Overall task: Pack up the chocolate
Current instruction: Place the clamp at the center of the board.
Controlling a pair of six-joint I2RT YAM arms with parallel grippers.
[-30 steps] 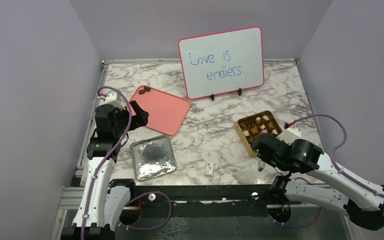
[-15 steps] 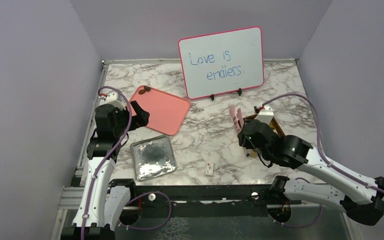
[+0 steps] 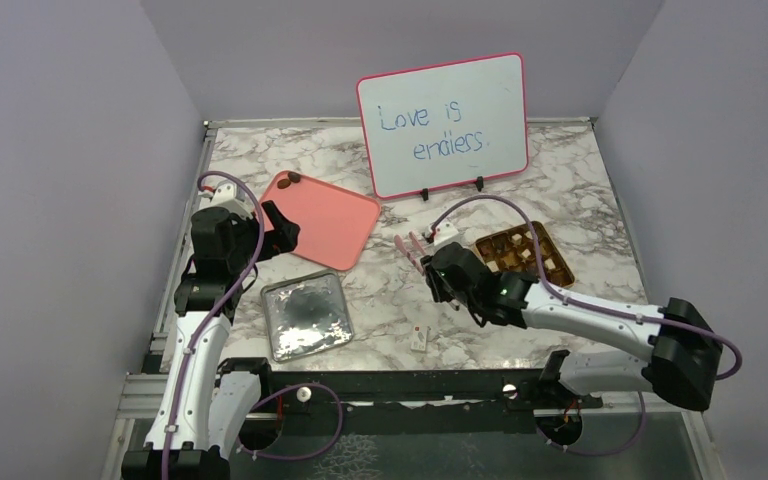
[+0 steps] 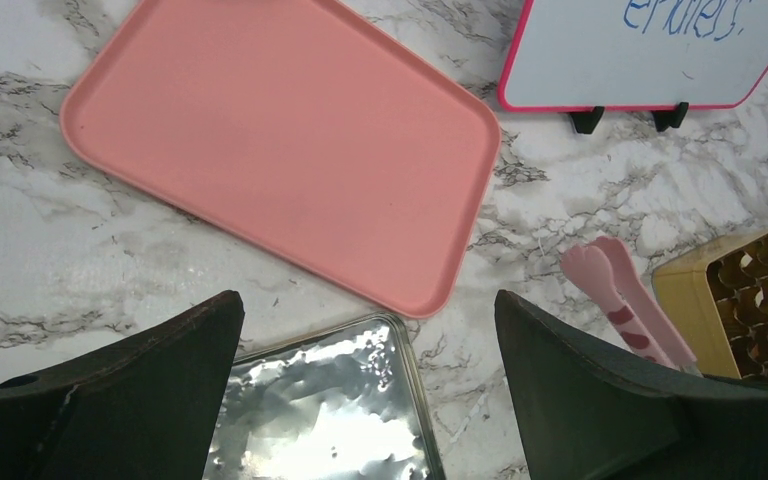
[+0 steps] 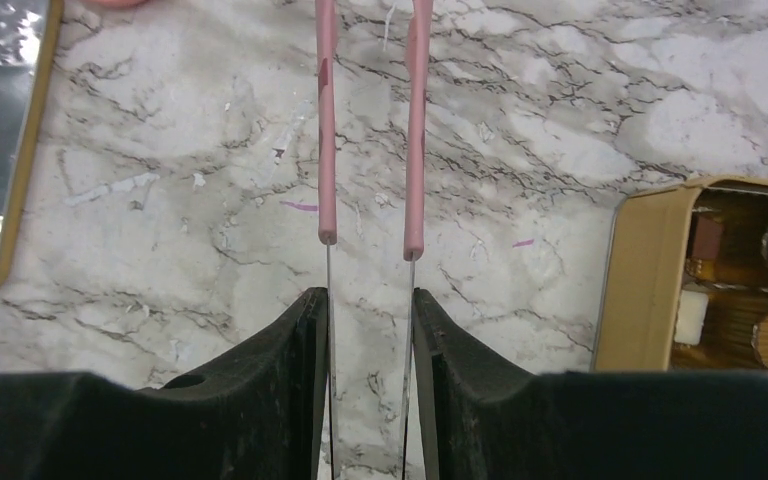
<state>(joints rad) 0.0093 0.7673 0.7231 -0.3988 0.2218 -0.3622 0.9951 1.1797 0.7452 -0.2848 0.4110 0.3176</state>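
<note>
**Top view.** Grey-veined white marble counter (image 3: 580, 180). A pink-framed rectangular whiteboard (image 3: 443, 125), lettered "Love is endless.", stands propped at its far edge. A flat salmon-pink plastic tray (image 3: 325, 220) lies toward the left edge. Just nearer, toward the near-left corner, is a square crinkled silver foil tin (image 3: 305, 316). A gold square box (image 5: 645, 280) with divided compartments sits toward the right edge.

**Left gripper** (image 4: 365, 310). It is over the tray's near-left rim, with its jaws spread wide. Its wrist view frames the tray's near corner and the tin's far edge between the fingers.

**Right gripper** (image 5: 367, 300). It is over the middle of the counter, between tray and box, with its jaws drawn partly in and pinching slim pink tongs (image 5: 326, 150).
- The right wrist view shows the two arms parallel and apart over bare marble.
- Only the left wrist view shows their rounded, paw-like tips.
- Whether the tips touch the counter cannot be told.

**Chocolate** (image 3: 290, 178). Two small dark roundish pieces lie on the tray's far-left corner. They show from the top only, since the left wrist view crops that corner. More brown pieces (image 3: 515, 250) fill the box's compartments, with small white blocks among them. The right wrist view shows a few of these up close.

**Tag.** A small white rectangular tag (image 3: 419, 338) lies flat by the near edge, between the tin and the right arm
</note>
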